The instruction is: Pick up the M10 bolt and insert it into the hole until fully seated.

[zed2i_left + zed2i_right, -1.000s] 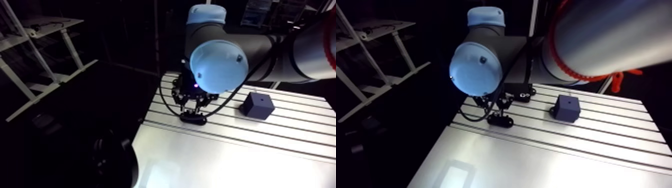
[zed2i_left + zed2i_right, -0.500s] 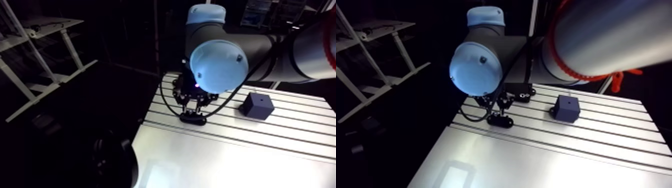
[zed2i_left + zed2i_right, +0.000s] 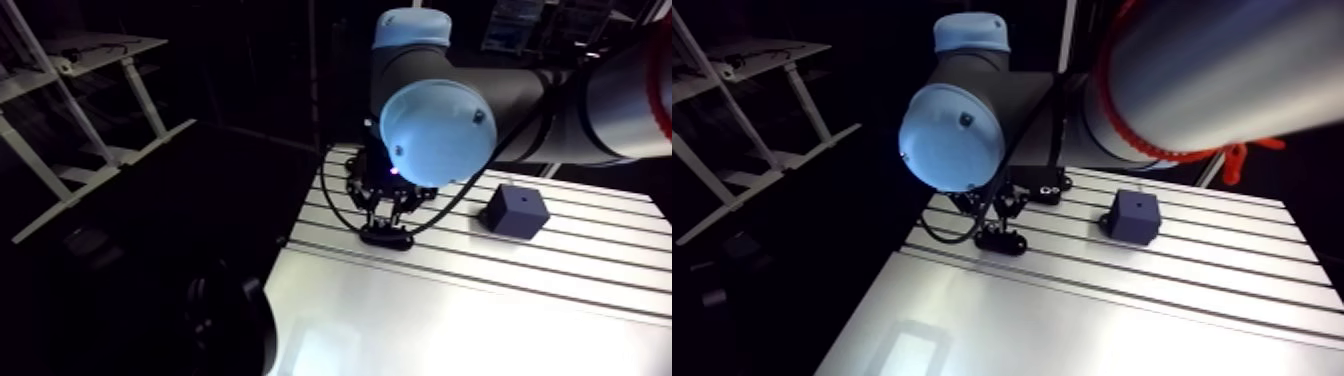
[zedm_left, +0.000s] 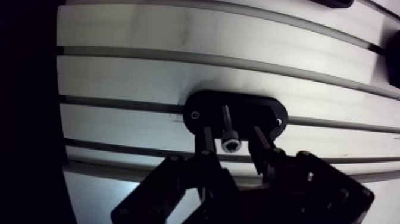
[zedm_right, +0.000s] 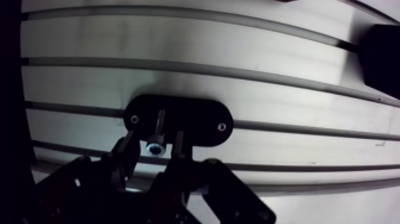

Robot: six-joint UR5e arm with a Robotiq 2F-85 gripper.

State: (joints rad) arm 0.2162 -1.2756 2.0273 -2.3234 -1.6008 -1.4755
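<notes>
there, in the arm view, the gripper (image 3: 387,226) hung low over a black oval holder (image 3: 386,238) close to a side edge of the slotted table (image 3: 560,300), with a dark block (image 3: 515,211) bearing a hole in its top well apart toward the far edge. in the wrist view, the m10 bolt (image 4: 230,143) stood in the holder's middle, socket head uppermost. the two fingers (image 4: 206,138) were spread to either side of that head, a thin gap at each side, gripping nothing.

Socket-head bolt (image 4: 228,127) sits on the black oval holder (image 4: 262,112).
</notes>
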